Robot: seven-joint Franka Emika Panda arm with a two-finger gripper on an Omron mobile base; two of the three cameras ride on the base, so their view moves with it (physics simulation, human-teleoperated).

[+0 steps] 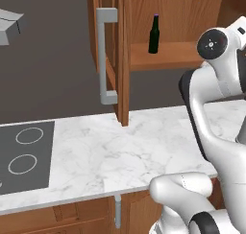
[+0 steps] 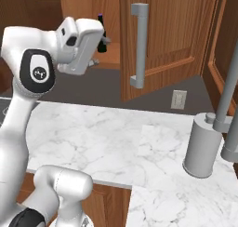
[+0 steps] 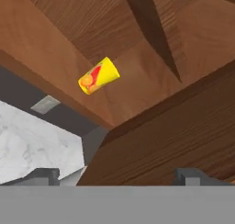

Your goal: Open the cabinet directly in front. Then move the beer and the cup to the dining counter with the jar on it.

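- Already the cabinet (image 1: 158, 22) stands open, both doors swung wide, so the step in hand looks like reaching inside for the first item.
- Its left door (image 1: 113, 55) juts out over the marble counter (image 1: 120, 151); in my judgement the arm should go straight in between the doors rather than sweep sideways past them.
- On the cabinet's shelf (image 1: 168, 55) the beer (image 1: 153, 34) stands upright, just inside the left door.
- From the hand view the cup (image 3: 98, 76) sits on the same shelf, well ahead of the end effector and untouched; the roll of that view makes it look tilted.
- Raised at shelf height, the end effector (image 3: 117, 175) has its fingers spread wide and empty, roughly lined up on the cup; centring it between the fingers before closing would be wise.
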